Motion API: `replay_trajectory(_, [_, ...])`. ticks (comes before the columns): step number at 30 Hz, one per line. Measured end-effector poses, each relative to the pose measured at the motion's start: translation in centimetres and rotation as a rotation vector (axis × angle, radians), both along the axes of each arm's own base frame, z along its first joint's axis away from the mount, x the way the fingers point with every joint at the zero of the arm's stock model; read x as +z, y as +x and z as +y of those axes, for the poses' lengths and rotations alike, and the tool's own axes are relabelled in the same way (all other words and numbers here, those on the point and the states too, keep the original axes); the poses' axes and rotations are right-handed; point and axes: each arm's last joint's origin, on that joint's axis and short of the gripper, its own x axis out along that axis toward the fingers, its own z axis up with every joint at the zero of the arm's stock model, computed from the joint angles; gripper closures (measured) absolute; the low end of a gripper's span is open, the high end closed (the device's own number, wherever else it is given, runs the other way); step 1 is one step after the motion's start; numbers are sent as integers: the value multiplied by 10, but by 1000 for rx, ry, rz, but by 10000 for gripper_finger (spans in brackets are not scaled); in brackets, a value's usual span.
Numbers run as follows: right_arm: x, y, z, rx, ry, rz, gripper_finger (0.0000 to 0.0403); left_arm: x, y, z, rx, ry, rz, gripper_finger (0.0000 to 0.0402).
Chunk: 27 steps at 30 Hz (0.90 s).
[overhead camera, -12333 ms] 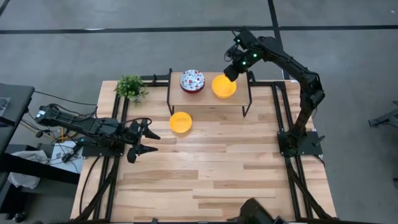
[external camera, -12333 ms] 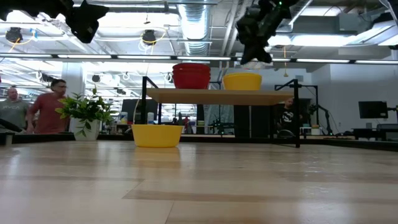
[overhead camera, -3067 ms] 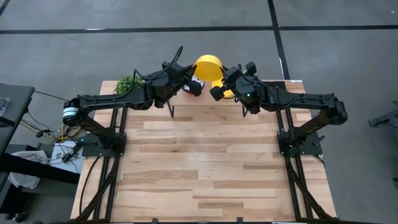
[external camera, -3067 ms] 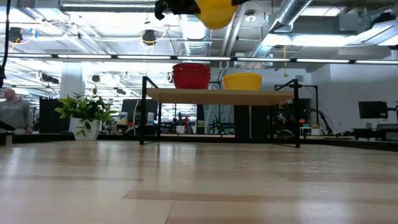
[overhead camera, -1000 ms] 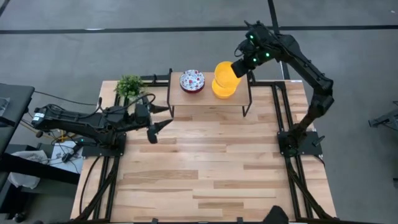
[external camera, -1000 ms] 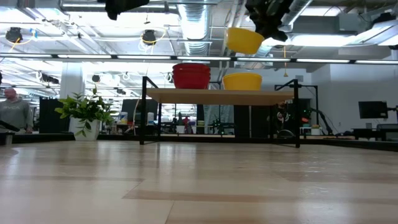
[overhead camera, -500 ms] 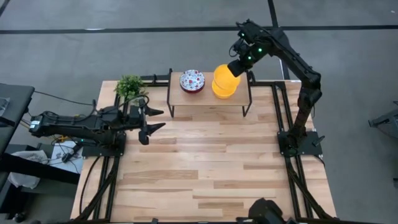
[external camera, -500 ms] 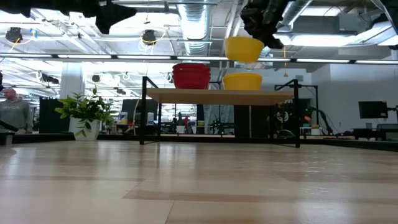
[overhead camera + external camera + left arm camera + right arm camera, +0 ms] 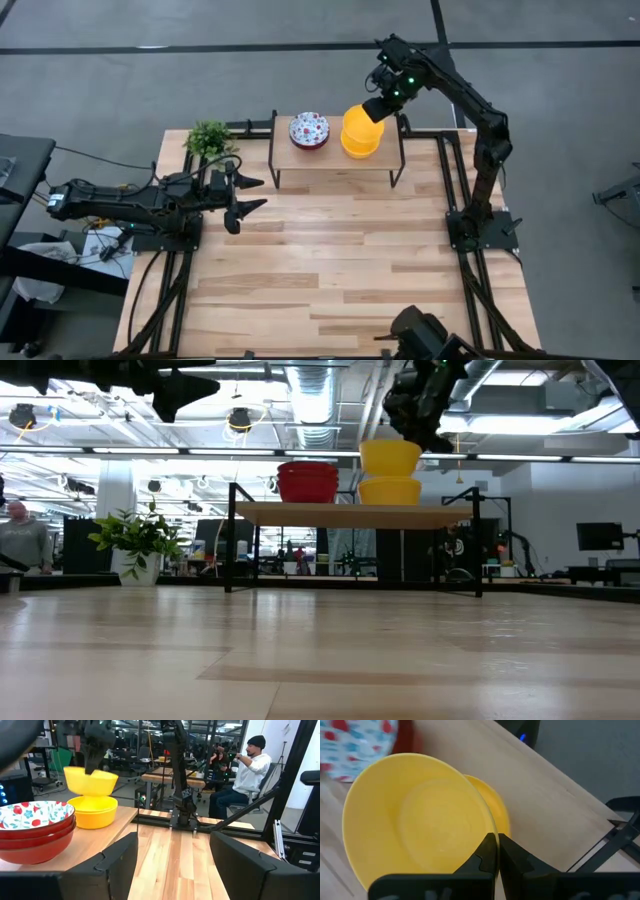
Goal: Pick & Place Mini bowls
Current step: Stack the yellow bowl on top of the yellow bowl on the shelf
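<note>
My right gripper (image 9: 377,106) is shut on a plain yellow mini bowl (image 9: 390,457) and holds it directly over another yellow mini bowl (image 9: 390,491), which sits on the small raised wooden shelf (image 9: 335,155) at the table's far edge. Whether the two bowls touch, I cannot tell. A stack of floral mini bowls (image 9: 309,130) with red outsides stands on the shelf's left half. My left gripper (image 9: 243,195) hovers open over the table's left side, its fingers pointing toward the shelf. My right gripper pinches the held yellow bowl's rim (image 9: 489,831) between its two fingers, one finger (image 9: 488,851) inside the bowl and the other outside. The fingers come slanting down from the far right side. The bowl sits nearly level below them, right over the lower yellow bowl (image 9: 495,802).
A small green plant (image 9: 208,140) stands at the far left corner, left of the shelf. The shelf's thin black legs (image 9: 233,540) stand on the table. Bare wood table (image 9: 340,270) stretches in front of the shelf. People show in the room behind.
In the last second my right gripper has moved down and slightly toward the table's left, bringing the yellow bowl from a tilt above the shelf to nearly level just over the lower yellow bowl. In that same second my left gripper has drawn a little back toward the table's left edge and stayed open.
</note>
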Motion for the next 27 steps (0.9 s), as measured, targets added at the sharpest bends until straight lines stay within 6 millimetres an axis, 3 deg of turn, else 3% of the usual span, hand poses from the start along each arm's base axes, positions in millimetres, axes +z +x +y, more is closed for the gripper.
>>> replay_trajectory(3, [-9, 3, -6, 1, 14, 25, 403, 0, 0, 0, 0, 0, -1, 154])
replay_trajectory(11, [-7, 0, -7, -10, 13, 24, 403, 0, 0, 0, -1, -2, -3, 154])
replay_trajectory(20, [-28, 17, -12, 22, 47, 68, 403, 1, 0, 0, -1, -4, -7, 154])
replay_trajectory(27, [-29, 16, -12, 17, 44, 98, 403, 1, 0, 0, -1, -4, -7, 156])
